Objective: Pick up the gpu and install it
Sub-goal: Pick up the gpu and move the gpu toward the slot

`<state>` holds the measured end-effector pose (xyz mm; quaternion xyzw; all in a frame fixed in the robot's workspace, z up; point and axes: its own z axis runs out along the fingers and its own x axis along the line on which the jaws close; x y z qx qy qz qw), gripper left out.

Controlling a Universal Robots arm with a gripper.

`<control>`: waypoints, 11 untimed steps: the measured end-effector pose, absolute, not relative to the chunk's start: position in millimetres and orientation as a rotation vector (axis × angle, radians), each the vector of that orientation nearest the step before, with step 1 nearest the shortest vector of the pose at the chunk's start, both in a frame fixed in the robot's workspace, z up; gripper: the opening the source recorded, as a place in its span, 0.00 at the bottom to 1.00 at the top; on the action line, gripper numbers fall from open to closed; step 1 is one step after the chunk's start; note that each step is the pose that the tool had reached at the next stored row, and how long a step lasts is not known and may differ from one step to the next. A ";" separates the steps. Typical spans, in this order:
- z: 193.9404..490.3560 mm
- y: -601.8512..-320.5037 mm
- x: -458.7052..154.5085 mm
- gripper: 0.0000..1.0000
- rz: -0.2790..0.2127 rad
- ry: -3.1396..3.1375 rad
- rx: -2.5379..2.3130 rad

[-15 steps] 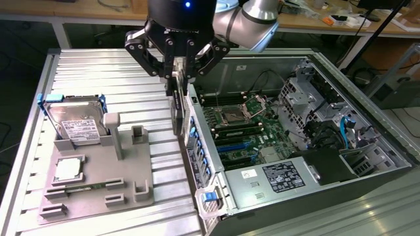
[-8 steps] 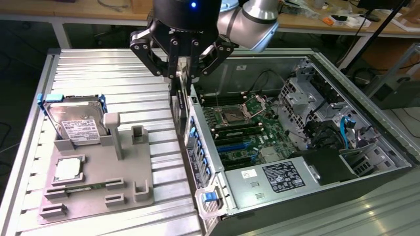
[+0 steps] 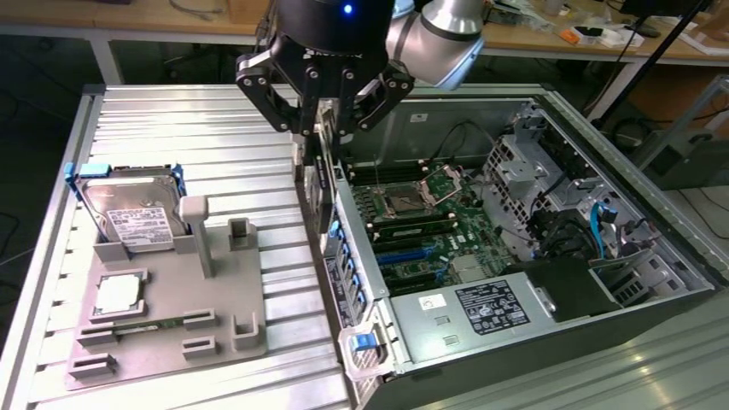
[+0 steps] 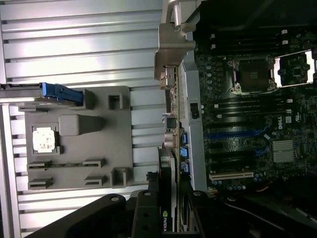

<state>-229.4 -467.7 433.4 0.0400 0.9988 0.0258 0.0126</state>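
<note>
My gripper (image 3: pixel 326 120) hangs in the air over the left wall of the open computer case (image 3: pixel 638 213), shut on the gpu (image 3: pixel 321 171). The card is held edge-on and hangs straight down from the fingers, its lower end beside the case's left wall. In the wrist view the gpu (image 4: pixel 169 158) runs away from my gripper (image 4: pixel 171 210), with its silver bracket at the far end. It lies along the case wall, beside the motherboard (image 4: pixel 247 124). The motherboard's expansion slots (image 3: pixel 405 254) show bare.
A grey parts holder (image 3: pixel 171 342) sits on the ribbed table at the exterior view's left. It carries a hard drive with blue tabs (image 3: pixel 131 209), a processor (image 3: pixel 118 295) and a memory stick (image 3: pixel 148 326). Cables and drive cages crowd the case's right side.
</note>
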 end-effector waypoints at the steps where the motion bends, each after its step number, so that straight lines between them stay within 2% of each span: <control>1: 433.3 -467.7 -228.8 0.27 0.081 3.113 0.125; 11: 433.3 -467.7 -222.1 0.27 0.081 3.113 0.125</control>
